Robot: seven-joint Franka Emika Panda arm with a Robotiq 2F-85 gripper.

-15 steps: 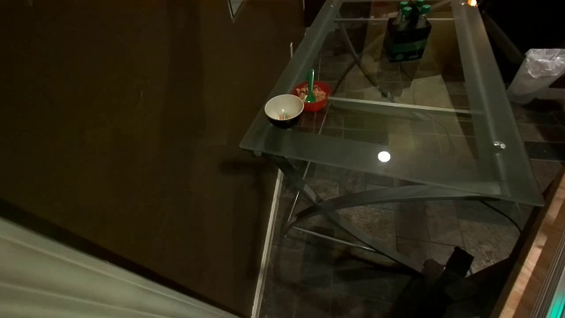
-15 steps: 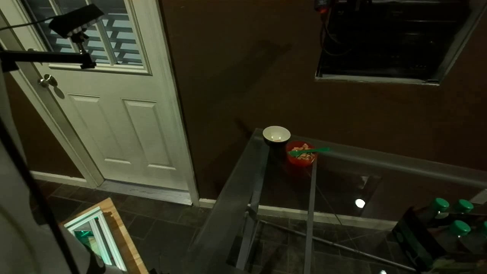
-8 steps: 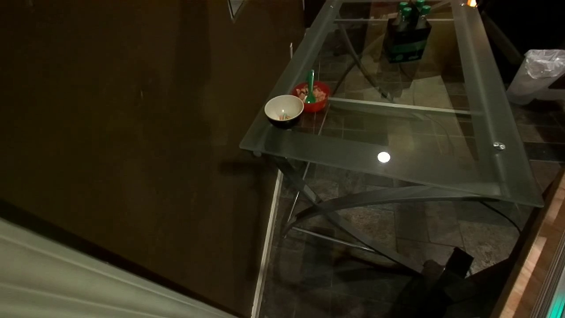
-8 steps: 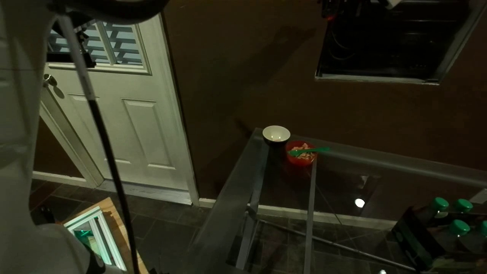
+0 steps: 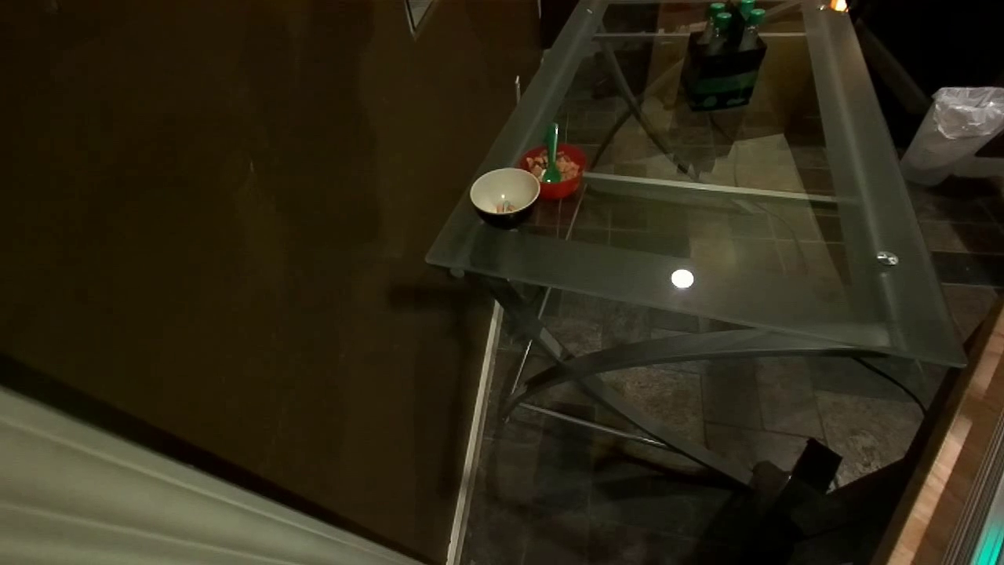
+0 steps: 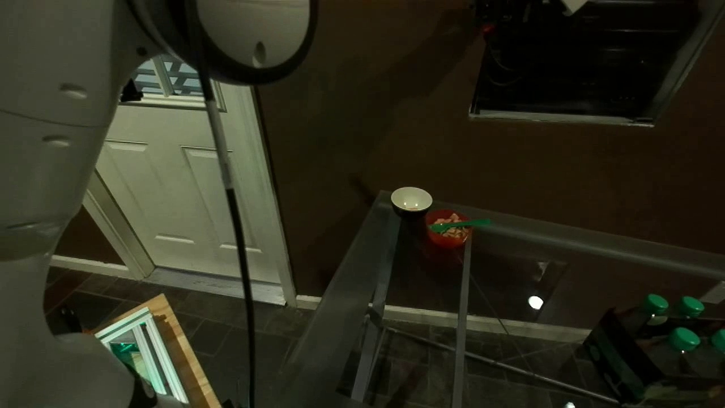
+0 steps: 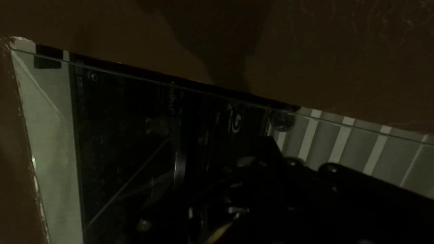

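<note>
Green-capped bottles (image 6: 683, 341) stand in a dark carrier (image 5: 723, 80).

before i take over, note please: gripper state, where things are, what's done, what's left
Gripper: faces the wall opening in the wrist view; too dark to tell whether it is open or holding anything.
Things: red bowl and black-and-white bowl stand side by side near a corner of the glass table.
Done: no finished step shows; the red bowl holds pieces and a green spoon, the other a few bits.
Left: gripper is away from both bowls; handling them would likely mean bringing it over.
</note>
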